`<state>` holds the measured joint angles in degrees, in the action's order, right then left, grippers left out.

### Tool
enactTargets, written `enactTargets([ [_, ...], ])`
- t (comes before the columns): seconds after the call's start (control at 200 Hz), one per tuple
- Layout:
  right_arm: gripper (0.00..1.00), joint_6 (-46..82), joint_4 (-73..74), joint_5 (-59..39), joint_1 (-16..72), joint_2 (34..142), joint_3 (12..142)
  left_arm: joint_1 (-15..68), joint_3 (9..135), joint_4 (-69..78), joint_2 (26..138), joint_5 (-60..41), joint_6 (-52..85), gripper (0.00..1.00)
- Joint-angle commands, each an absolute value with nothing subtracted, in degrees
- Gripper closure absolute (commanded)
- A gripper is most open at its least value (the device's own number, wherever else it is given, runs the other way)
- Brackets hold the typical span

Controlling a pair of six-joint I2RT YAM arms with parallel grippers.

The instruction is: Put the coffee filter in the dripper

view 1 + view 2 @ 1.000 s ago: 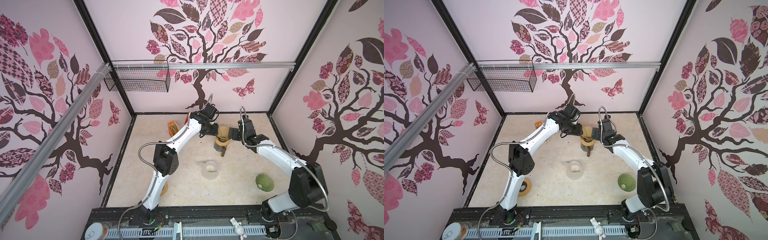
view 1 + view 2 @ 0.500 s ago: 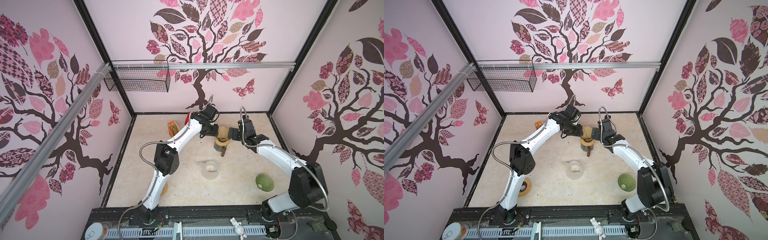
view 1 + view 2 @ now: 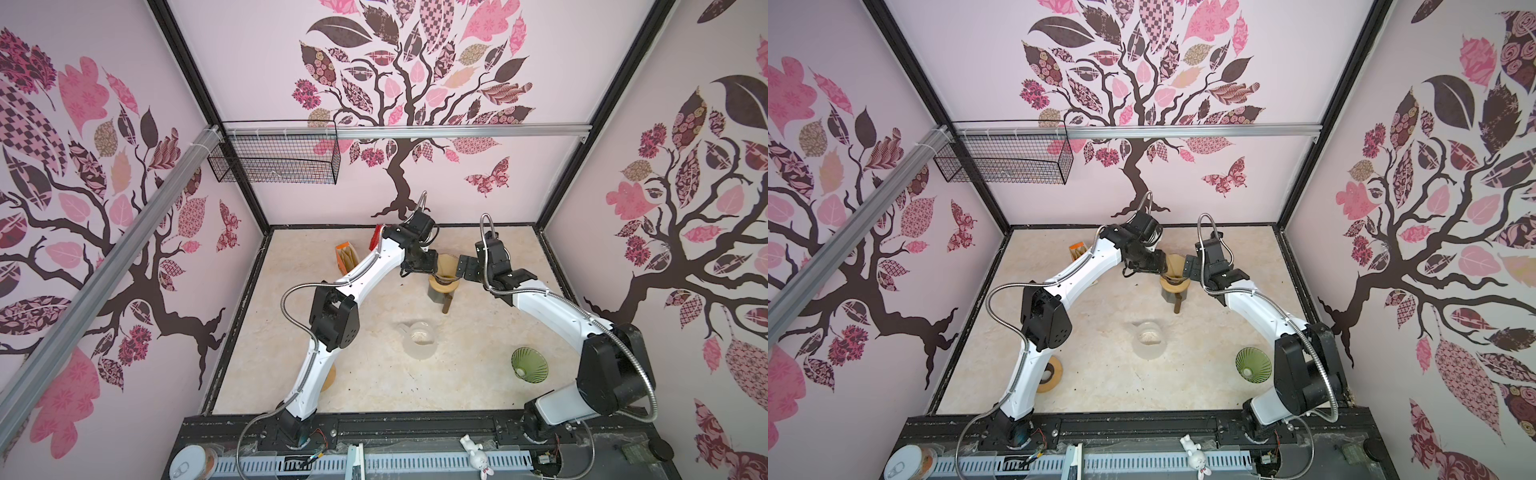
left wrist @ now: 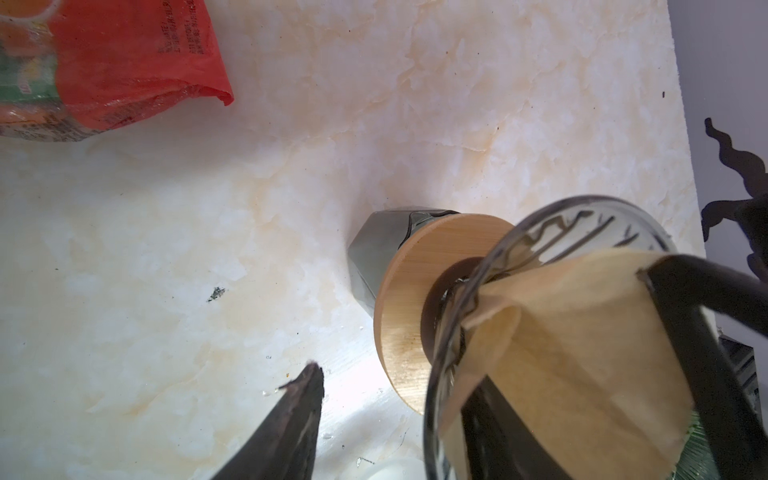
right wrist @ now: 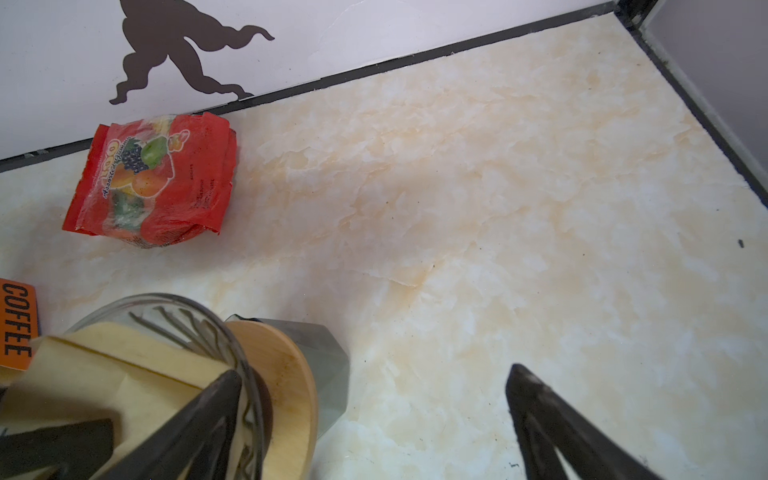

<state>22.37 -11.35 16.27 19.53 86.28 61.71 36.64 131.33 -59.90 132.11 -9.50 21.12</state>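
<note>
The tan paper coffee filter (image 3: pixel 448 262) (image 3: pixel 1176 266) stands in the clear glass dripper (image 4: pixel 453 332) (image 5: pixel 183 316), whose wooden collar (image 3: pixel 441 286) rests on a grey faceted pot. The filter's upper edge rises above the glass rim. My left gripper (image 3: pixel 428 266) (image 4: pixel 395 376) is open: one finger is inside the cone against the paper and the other hangs over bare table. My right gripper (image 3: pixel 463 268) (image 5: pixel 374 374) is open wide from the opposite side, with one finger inside the rim on the filter (image 5: pixel 124 374) and the other clear of it.
A red snack bag (image 5: pixel 153 183) lies by the back wall, with an orange coffee filter box (image 3: pixel 347 257) left of the arms. A clear glass server (image 3: pixel 419 338) stands mid-table, a green ribbed cone (image 3: pixel 528 365) front right and a tape roll (image 3: pixel 1050 374) front left.
</note>
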Motion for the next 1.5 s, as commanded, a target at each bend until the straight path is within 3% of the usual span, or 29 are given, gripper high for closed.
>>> enactTargets([
  [0.0,0.00,23.44,-11.77,17.60,19.31,87.14,61.25,36.83,132.35,-60.47,133.46,-9.42,20.81,0.45],
  [0.61,0.00,24.16,-12.66,10.44,19.31,82.79,62.09,36.83,133.25,-59.32,129.73,-13.87,21.73,0.41],
  [1.495,0.00,23.64,-14.03,12.93,20.65,82.63,59.20,36.92,128.51,-57.79,129.09,-16.35,21.85,0.42],
])
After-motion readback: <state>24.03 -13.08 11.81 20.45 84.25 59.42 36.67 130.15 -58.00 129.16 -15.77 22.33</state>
